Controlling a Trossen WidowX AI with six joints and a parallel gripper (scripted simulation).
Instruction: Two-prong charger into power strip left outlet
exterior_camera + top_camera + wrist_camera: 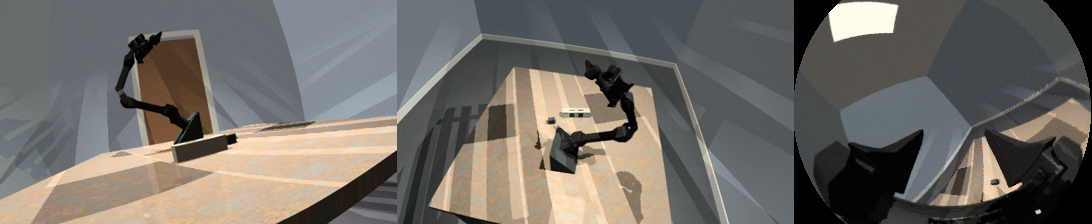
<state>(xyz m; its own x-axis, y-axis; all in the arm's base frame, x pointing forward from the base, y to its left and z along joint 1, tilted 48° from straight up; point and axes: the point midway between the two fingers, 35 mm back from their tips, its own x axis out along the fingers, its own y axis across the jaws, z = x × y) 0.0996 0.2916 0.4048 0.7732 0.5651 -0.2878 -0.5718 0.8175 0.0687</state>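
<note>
The small dark charger (551, 120) (231, 139) (995, 182) lies on the table near one end of the power strip, apart from it in the top view. Its prong side seems to face away from the strip. The cream power strip (576, 112) (200, 148) shows two dark outlets side by side on its face toward the arm base in the top view; that face is hidden in the exterior view. My gripper (599, 84) (150, 47) (955, 132) is open and empty, raised high above the table and far from charger and strip. The charger looks small and distant between the fingers in the wrist view.
The arm base (562, 160) (193, 129) stands on the table (542, 193) (276, 171) close to the charger and strip. The arm reaches out to the right in the top view, then bends up. Striped shadows cross the table. A brown door (174, 84) is in the background.
</note>
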